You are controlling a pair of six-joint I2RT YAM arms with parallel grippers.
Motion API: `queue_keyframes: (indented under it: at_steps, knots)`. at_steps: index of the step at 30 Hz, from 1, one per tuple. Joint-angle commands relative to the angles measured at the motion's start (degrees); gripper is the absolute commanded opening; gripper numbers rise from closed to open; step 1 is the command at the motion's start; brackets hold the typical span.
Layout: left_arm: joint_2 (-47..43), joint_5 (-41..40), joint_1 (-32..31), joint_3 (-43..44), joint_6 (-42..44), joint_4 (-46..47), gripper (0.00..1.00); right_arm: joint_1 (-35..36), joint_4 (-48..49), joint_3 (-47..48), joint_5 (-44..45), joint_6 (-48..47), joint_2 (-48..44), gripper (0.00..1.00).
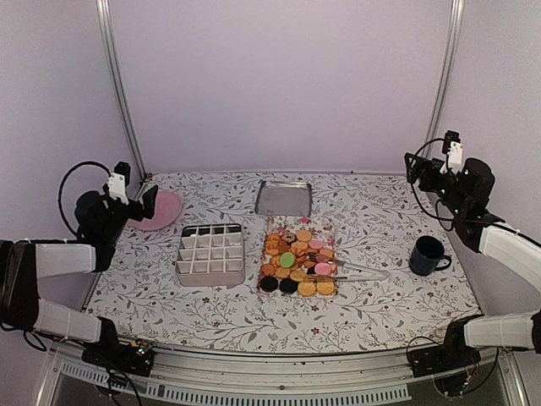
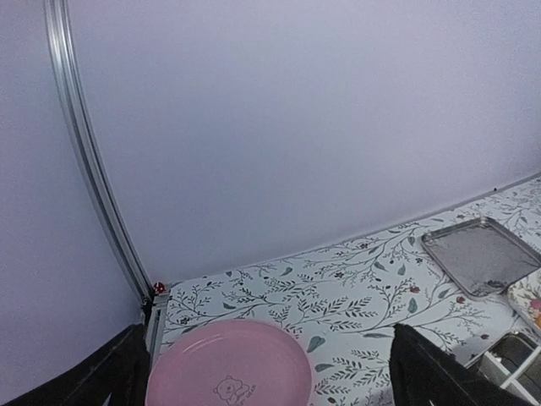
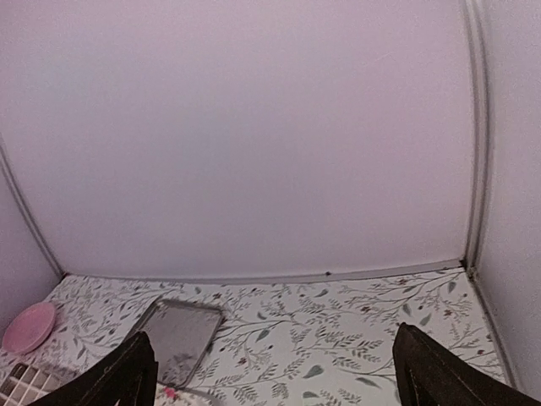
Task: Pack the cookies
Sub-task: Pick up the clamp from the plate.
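The cookies (image 1: 297,262), mostly golden-orange with a few black, pink and one green, lie piled in a clear flat tray at the table's middle. To their left stands an empty white box (image 1: 211,252) divided into square cells. My left gripper (image 1: 139,205) hangs open at the far left, raised over a pink plate (image 1: 159,210); in the left wrist view its open gripper (image 2: 266,338) holds nothing. My right gripper (image 1: 423,173) is open and held high at the far right, well away from the cookies. The right wrist view shows this gripper (image 3: 270,334) empty too.
A metal tray (image 1: 283,198) lies behind the cookies. Metal tongs (image 1: 355,269) rest at the right edge of the cookie tray. A dark blue mug (image 1: 427,255) stands right of them. White walls close in the back and sides.
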Motion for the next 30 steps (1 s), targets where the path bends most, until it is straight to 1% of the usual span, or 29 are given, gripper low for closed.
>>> queue_keyframes:
  at_steps: [1,3,5,7,9,11,12,14,18,20,22,23,24,25,30]
  knots:
    - [-2.09,0.88,-1.1,8.08,4.16,-28.88,0.99,11.93,-16.58,6.94,-9.55,-7.31,4.82,0.99]
    - [-1.91,0.36,-1.74,13.2,6.2,-38.45,0.99,16.82,-21.87,9.64,-11.19,-11.95,8.17,1.0]
    - [-0.95,0.15,-1.87,17.15,7.47,-46.79,0.99,20.52,-26.67,11.75,-14.12,-15.05,11.04,0.97]
    - [0.23,0.13,-2.08,20.77,8.55,-53.75,0.99,23.79,-30.54,13.03,-14.99,-16.55,13.34,0.95]
    - [1.2,0.32,-2.07,24.05,8.43,-60.02,0.99,27.16,-32.87,13.08,-14.18,-17.94,14.79,0.95]
    - [1.79,1.16,-2.12,26.35,8.14,-65.06,1.0,28.79,-34.09,12.23,-13.93,-18.75,15.82,0.95]
    - [1.88,1.78,-2.22,27.13,8.16,-67.42,0.99,29.1,-34.72,11.91,-14.14,-19.05,16.35,0.93]
    - [1.87,3.45,-2.22,28.11,8.94,-70.07,0.99,29.32,-36.65,11.68,-14.51,-19.19,17.82,0.9]
    - [0.89,7.14,-2.32,29.16,11.58,-72.68,0.99,29.42,-39.55,11.56,-14.13,-20.19,21.25,0.77]
    - [0.42,8.64,-2.54,29.29,12.62,-73.1,0.99,29.42,-41.02,11.53,-13.52,-20.74,22.88,0.74]
    - [0.49,9.12,-3.17,29.43,13.73,-73.56,0.99,29.42,-42.34,11.67,-12.47,-21.54,24.67,0.69]
    - [0.72,9.11,-3.79,29.54,14.44,-74.22,0.99,29.42,-43.26,11.85,-11.38,-21.94,25.51,0.64]
    - [1.08,8.91,-4.2,29.76,15.12,-74.62,0.99,29.42,-43.67,12.26,-10.69,-22.27,26.43,0.61]
    - [1.57,8.59,-4.82,30.01,15.63,-75.15,0.99,29.42,-44.36,12.55,-10.24,-22.73,27.16,0.56]
    - [4.06,7.25,-8.4,30.86,17.17,-76.8,0.99,29.44,-44.74,13.34,-8.96,-22.76,28.87,0.54]
